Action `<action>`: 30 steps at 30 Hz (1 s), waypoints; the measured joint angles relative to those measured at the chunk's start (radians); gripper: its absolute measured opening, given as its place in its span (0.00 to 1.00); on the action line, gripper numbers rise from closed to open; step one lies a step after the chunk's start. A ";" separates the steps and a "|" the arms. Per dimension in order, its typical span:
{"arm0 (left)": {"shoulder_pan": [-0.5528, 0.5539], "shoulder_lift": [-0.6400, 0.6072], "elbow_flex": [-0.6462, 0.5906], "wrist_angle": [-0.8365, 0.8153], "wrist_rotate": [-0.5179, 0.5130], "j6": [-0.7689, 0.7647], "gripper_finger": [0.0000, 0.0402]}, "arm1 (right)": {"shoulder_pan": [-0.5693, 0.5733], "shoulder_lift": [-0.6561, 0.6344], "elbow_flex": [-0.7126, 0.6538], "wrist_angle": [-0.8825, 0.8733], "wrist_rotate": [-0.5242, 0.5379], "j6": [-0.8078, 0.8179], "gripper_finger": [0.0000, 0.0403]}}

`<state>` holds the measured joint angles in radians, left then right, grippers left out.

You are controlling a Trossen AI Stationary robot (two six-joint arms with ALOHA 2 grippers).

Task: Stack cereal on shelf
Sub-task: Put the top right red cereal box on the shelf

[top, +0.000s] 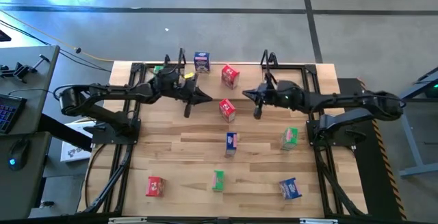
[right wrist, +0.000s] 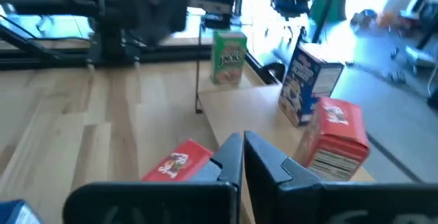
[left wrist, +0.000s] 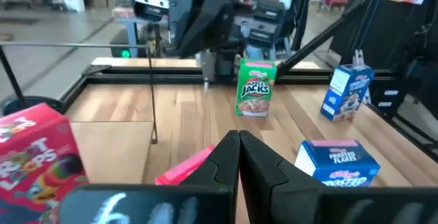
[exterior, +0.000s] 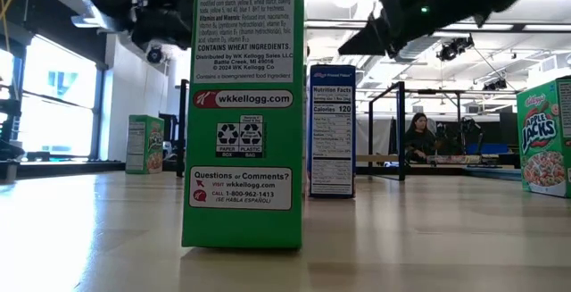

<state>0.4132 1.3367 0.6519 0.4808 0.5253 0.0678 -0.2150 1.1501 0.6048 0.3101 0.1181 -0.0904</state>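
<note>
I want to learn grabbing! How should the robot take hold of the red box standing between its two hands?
Probably from straight above, pinching the red box across its shorter width. It seems to stand upright on the table, top end up, so its faces and sides are free for fingers.

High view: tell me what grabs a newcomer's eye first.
Two dark arms reach in from the table's sides, the left gripper and right gripper both shut and empty, facing each other above a red cereal box standing between them. Small cereal boxes dot the plank table, among them a blue box at the centre and a green box near the front edge. Along the far edge, the shelf already carries boxes.
</note>
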 joint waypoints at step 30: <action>-0.098 0.478 0.536 -0.350 -0.333 0.102 0.01 | 0.086 -0.133 -0.195 0.126 -0.004 -0.037 0.00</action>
<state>0.3156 1.8144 1.1877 0.1303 0.1921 0.1695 -0.1287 1.0172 0.4095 0.4362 0.1143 -0.1274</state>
